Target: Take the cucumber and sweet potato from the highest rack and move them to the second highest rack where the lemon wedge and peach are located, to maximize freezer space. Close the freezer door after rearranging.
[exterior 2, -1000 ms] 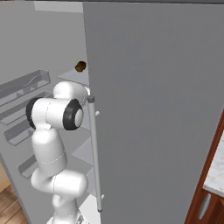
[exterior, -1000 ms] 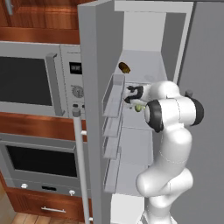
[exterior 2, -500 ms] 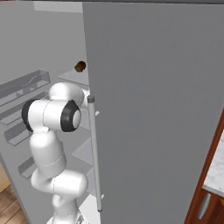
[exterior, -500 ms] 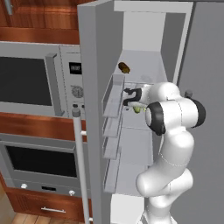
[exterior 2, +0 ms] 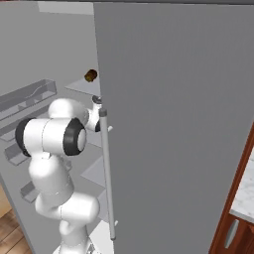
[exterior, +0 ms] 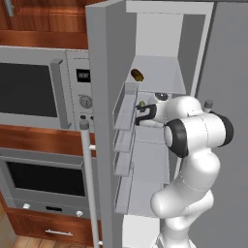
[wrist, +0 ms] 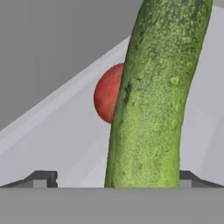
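Right now the pincer [wrist: 111, 179] stands spread wide, a fingertip [wrist: 43, 178] on either side of the cucumber [wrist: 155, 96], which runs lengthwise between them; whether they touch it I cannot tell. Behind the cucumber a red peach [wrist: 109, 94] peeks out on the pale rack [wrist: 57, 131]. From the left base view, the pincer [exterior: 141, 114] reaches into the open freezer [exterior: 160, 48] at the second rack, while the brown sweet potato [exterior: 137, 75] lies on the highest rack [exterior: 162, 80] above.

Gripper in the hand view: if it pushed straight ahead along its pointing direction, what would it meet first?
The cucumber. It stands directly ahead of the open gripper, between the two fingertips and very close. The peach sits behind it, partly hidden; how far behind is unclear, but the cucumber would be met first.
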